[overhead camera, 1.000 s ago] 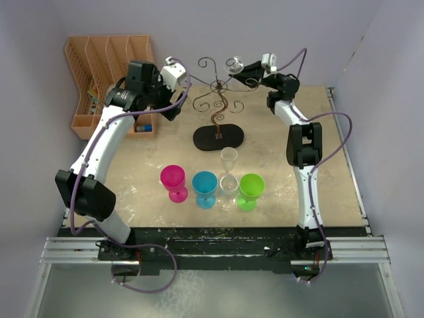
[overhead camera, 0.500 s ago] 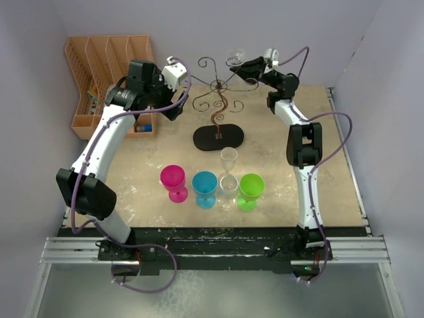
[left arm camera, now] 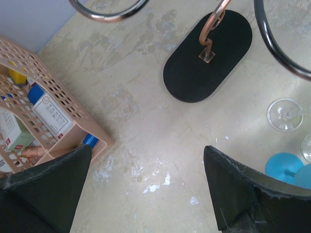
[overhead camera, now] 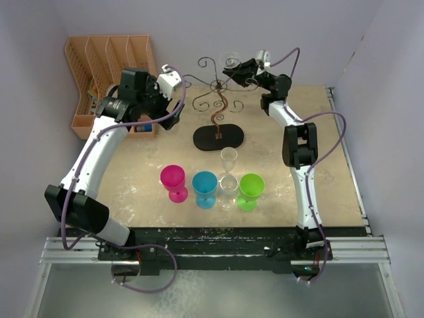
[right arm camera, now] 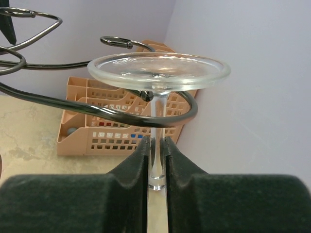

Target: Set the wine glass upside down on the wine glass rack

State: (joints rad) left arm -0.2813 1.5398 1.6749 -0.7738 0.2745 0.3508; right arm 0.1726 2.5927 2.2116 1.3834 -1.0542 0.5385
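Stem of the inverted glass [right arm camera: 158,70], foot up, clenched in right claw [right arm camera: 155,145] at the top of the rack [overhead camera: 218,137]. We see the stem inside 1 scroll loop, foot just over the wire; touching or not, we cannot tell. Left claw [left arm camera: 148,155] released, wide, empty, over the desk [left arm camera: 146,121] near organizer [left arm camera: 77,114].
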